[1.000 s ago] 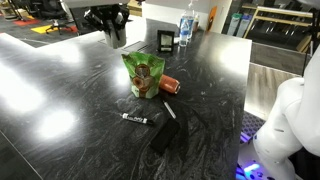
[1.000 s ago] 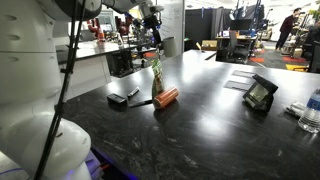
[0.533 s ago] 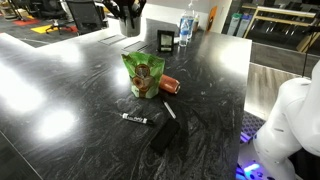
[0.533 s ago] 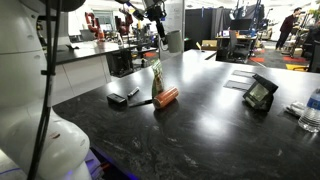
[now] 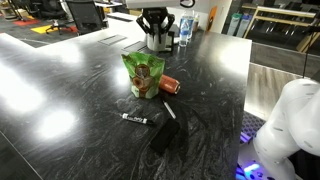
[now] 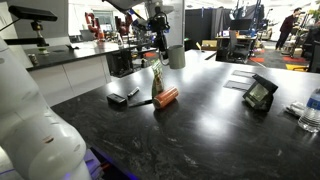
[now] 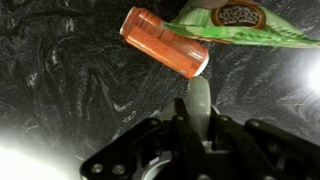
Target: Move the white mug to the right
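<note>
My gripper [image 5: 155,33] is shut on the white mug [image 5: 154,43] and holds it in the air above the far part of the black table, behind the green snack bag [image 5: 143,75]. In an exterior view the mug [image 6: 177,57] hangs under the gripper [image 6: 168,47], just beyond the bag [image 6: 157,78]. In the wrist view the mug's pale handle [image 7: 199,98] sits pinched between my fingers [image 7: 198,125], with the bag [image 7: 240,24] above it.
An orange cylinder [image 5: 171,84] [image 7: 165,42] lies beside the bag. A black marker [image 5: 135,118] and a flat black object [image 5: 164,135] lie nearer the front. A small black stand [image 5: 166,41] and a clear bottle [image 5: 186,28] are at the back.
The gripper has carried the mug across the far side of the table, from the far corner to a spot behind the green bag.
</note>
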Motion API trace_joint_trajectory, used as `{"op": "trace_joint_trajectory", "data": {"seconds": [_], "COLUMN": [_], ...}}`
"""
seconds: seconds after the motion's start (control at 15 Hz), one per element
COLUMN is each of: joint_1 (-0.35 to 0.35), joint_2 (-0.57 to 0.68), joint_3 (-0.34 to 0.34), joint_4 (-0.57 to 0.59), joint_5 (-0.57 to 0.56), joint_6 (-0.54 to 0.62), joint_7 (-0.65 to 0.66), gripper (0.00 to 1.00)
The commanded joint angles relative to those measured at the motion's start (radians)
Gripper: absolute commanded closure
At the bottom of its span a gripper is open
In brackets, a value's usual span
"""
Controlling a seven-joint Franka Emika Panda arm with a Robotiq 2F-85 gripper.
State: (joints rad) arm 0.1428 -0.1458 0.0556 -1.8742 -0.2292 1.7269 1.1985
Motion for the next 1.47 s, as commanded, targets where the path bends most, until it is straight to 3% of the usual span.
{"op": "trace_joint_trajectory", "data": {"seconds": [0.0,0.6,1.13,1.4], "joint_1": [-0.063,-0.198,-0.261,-0.291], "joint_2": [-0.135,-0.329,-0.340,-0.356], "joint_3": [0.005,-0.033,-0.049,-0.060], "joint_4": [-0.210,-0.556,-0.730,-0.791], "joint_5": [0.007,0.025,0.076,0.106], "joint_6": [0.108,0.319,0.455,0.428], "joint_7": [0.026,0.033,0.032,0.028], "gripper": [0.95,0.95,0.95,0.95]}}
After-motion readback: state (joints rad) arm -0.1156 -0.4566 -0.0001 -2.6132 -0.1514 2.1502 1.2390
